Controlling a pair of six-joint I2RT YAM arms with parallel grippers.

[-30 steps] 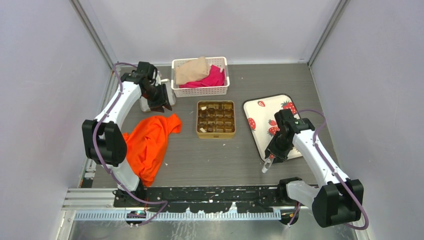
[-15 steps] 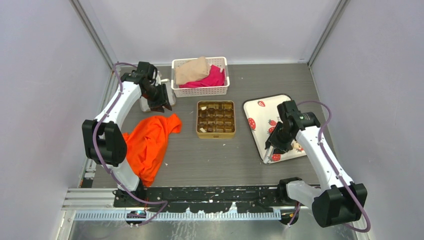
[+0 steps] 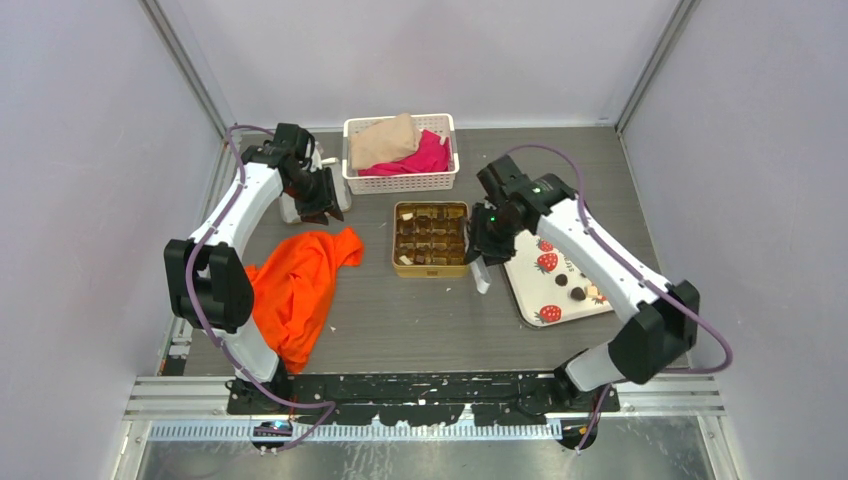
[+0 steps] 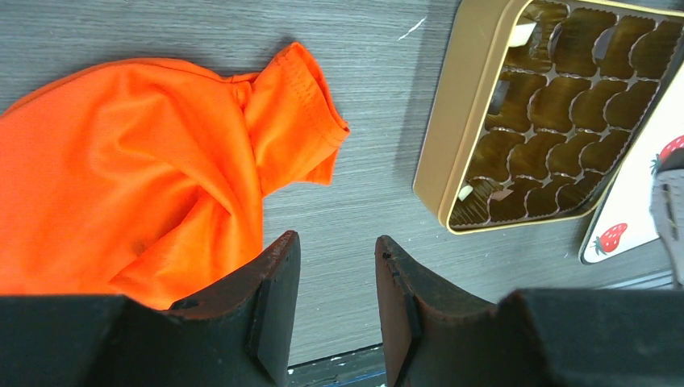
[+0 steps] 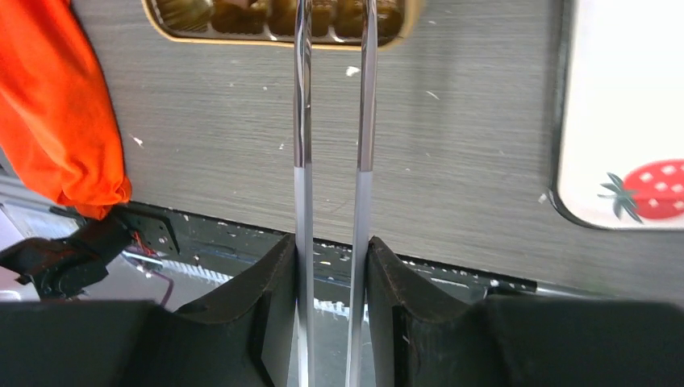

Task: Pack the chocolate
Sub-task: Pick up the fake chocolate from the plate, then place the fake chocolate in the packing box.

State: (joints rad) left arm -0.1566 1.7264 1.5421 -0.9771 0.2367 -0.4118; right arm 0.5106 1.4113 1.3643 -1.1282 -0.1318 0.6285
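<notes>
Rightward of right gripper, clamped on tongs, chocolate on tray; tong tips apparently over tin; left gripper half-open, empty

The tin sat in the middle of the table. Behind it stood the basket, with cloths in it. To the tin's left, and nearer my bases, lay a shirt. To its right, just beside it, lay the tray, with a few chocolate pieces on its near half. The tongs in my right gripper hung over the strip of table between tin and tray. My left gripper hovered left of the basket, behind the shirt.
</notes>
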